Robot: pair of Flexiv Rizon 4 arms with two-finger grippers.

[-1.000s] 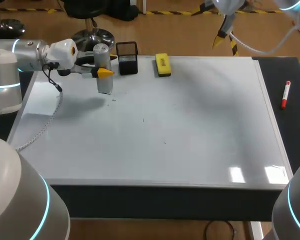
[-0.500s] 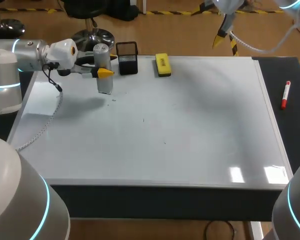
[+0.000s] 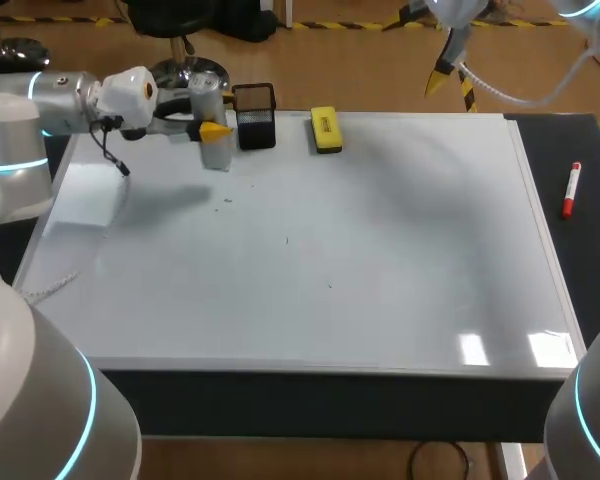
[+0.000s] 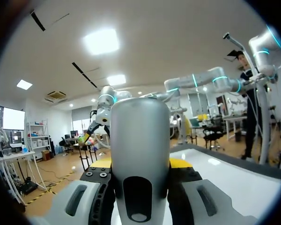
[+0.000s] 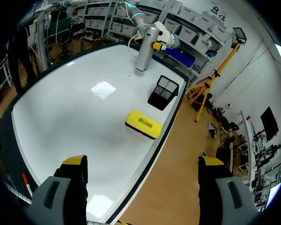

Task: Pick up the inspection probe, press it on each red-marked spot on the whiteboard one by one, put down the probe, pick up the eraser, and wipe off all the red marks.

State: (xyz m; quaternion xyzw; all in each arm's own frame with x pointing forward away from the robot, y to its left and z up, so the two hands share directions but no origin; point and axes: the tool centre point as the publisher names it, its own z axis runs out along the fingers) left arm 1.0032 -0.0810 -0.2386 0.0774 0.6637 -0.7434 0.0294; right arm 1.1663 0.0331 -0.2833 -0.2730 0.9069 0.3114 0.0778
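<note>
The inspection probe (image 3: 217, 153), a grey upright cylinder, is at the whiteboard's (image 3: 310, 260) far left, just left of the black mesh holder (image 3: 254, 116). My left gripper (image 3: 208, 126) is shut on it from both sides. In the left wrist view the probe (image 4: 139, 126) stands between the fingers of the left gripper (image 4: 139, 168). The yellow eraser (image 3: 325, 129) lies near the far edge, right of the holder. My right gripper (image 3: 452, 88) hangs open, high beyond the far edge; its view looks down on the eraser (image 5: 143, 123) and probe (image 5: 145, 48). I see no red marks on the board.
A red marker (image 3: 571, 190) lies on the dark strip off the whiteboard's right edge. A cable trails from my left arm over the board's left part. A few tiny dark specks dot the middle of the board.
My left gripper has carried the probe toward the far edge, closer to the black holder. The right arm has not moved.
</note>
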